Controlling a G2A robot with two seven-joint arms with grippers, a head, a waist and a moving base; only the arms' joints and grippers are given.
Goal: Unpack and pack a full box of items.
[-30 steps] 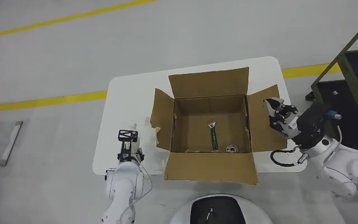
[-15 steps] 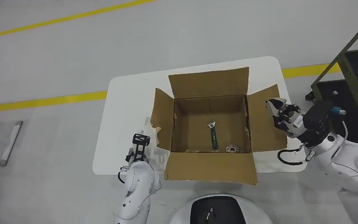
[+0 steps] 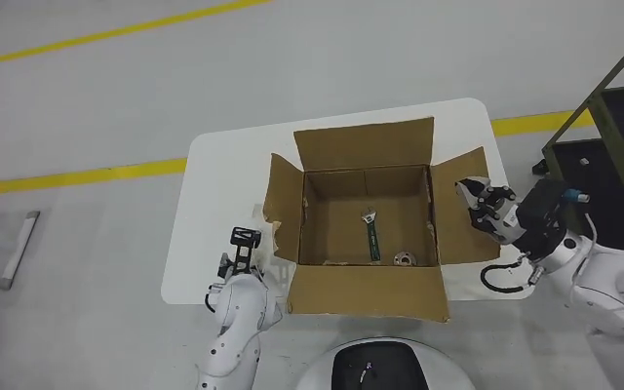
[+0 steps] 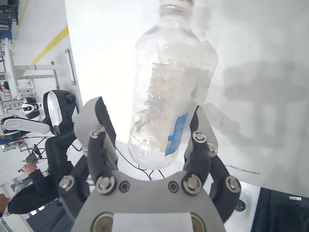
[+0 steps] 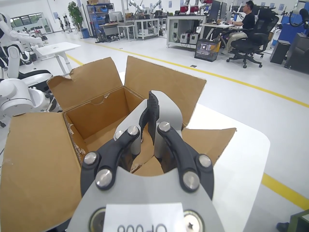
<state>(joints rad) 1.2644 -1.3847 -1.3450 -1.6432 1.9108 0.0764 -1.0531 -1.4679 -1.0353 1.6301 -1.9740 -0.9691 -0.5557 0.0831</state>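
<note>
An open cardboard box [image 3: 366, 146] stands mid-table, flaps spread; its inside also shows in the right wrist view [image 5: 96, 112]. In it lie a green-handled wrench [image 3: 370, 238] and a small round part [image 3: 402, 259]. A clear plastic bottle [image 4: 169, 78] with a white cap lies on the white table beside the box's left flap, faint in the top view [image 3: 262, 214]. My left gripper [image 4: 148, 108] is open with the bottle's lower end between its fingers; from above it [image 3: 246, 240] sits near the table's front left. My right gripper [image 5: 150, 107] is shut on nothing, over the box's right flap [image 3: 476, 197].
The white table [image 3: 219, 185] has bare room left of the box and a narrow strip behind it. A dark metal frame [image 3: 590, 127] stands off the table's right end. The front flap [image 3: 366, 291] hangs over the near edge.
My left arm has swung from the table's front-left edge toward the box's left flap and the bottle. My right gripper has barely moved.
</note>
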